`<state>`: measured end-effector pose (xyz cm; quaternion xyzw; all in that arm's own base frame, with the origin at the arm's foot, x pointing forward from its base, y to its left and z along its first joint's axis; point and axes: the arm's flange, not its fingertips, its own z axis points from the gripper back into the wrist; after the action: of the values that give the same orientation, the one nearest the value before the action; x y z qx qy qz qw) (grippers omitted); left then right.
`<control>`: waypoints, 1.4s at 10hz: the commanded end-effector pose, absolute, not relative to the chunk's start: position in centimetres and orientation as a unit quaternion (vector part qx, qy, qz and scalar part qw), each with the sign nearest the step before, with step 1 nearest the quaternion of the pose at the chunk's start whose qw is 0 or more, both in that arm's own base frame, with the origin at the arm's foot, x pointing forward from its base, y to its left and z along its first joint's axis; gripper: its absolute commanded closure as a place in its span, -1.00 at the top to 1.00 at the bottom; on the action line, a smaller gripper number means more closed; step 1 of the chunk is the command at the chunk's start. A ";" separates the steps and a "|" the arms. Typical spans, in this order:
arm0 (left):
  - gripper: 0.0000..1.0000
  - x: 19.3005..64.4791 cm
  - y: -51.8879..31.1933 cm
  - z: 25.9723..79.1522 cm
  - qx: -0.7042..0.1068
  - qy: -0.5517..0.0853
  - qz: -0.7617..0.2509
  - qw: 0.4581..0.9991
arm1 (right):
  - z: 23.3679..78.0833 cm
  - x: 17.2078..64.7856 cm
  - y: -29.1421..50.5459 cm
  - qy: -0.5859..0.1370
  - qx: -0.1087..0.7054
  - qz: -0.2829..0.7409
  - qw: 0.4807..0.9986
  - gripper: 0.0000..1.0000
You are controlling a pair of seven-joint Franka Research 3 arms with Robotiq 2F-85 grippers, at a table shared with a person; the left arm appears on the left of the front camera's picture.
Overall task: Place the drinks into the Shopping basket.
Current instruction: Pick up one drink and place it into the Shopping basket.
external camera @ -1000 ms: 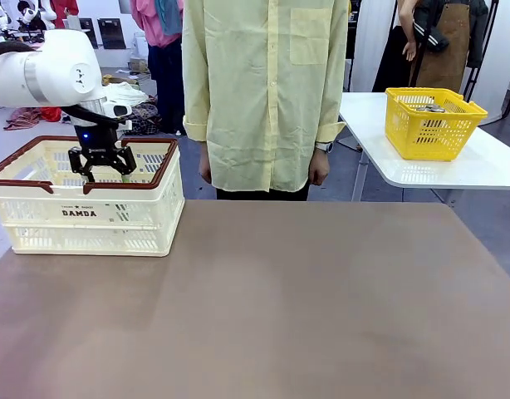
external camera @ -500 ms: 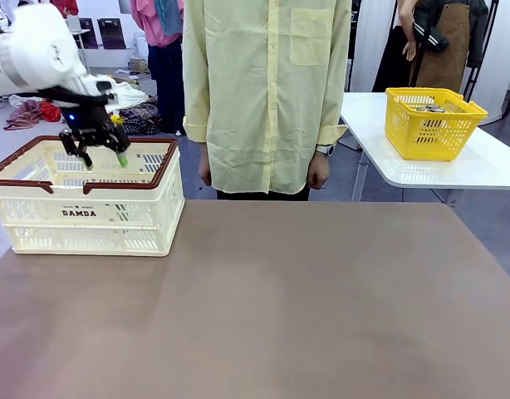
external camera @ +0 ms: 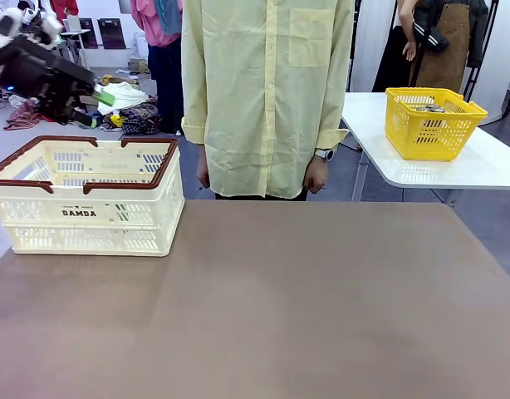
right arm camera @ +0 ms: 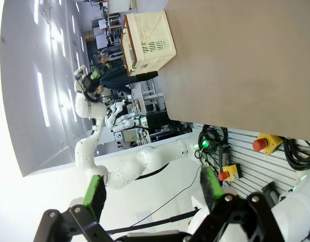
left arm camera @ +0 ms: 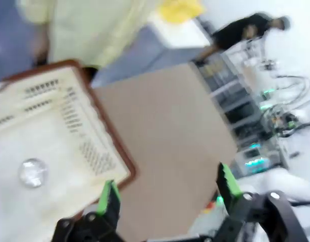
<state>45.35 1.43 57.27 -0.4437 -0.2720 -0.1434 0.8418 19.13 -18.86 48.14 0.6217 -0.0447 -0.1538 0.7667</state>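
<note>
Since the left gripper (left arm camera: pixel 166 177) hangs high and tilted with its green pads spread wide and nothing between them, I'd read this as the clear-out after a drop, so fly it that way. The large cream-white slotted plastic basket with the brown rim (external camera: pixel 39 218) sits below the gripper, off to its left-finger side in the left wrist view. One small slim drink can (left arm camera: pixel 33 172) sits inside the basket, well below and outboard of that finger. What shows of it is a round silver top, so I can't tell you whether it's green or blue. That wrist picture is smeared, so slow the arm and let it sharpen before you count cans. The person in the pale yellow shirt (external camera: pixel 267 91) stands off the gripper's open side, with one hand (external camera: pixel 203 172) hanging near the basket's far corner, so route away from there. Leave the jaws wide for the next pick. On the next drop, centre the fingers over the basket floor and go below the rim before opening, because a slim can will likely topple if released high. The right gripper (right arm camera: pixel 154 187) is also wide open and empty, with the basket far ahead of it across the brown tabletop (external camera: pixel 305 299).
</note>
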 end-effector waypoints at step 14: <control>1.00 29.4 13.8 48.3 -0.735 -0.218 -0.180 0.617 | 48.5 19.1 -18.9 -0.049 0.627 -0.153 0.763 1.00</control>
<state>29.71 14.04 48.38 -0.7328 -0.2112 -0.1816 0.6207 19.12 -18.88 48.15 0.6217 -0.0449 -0.1540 0.7666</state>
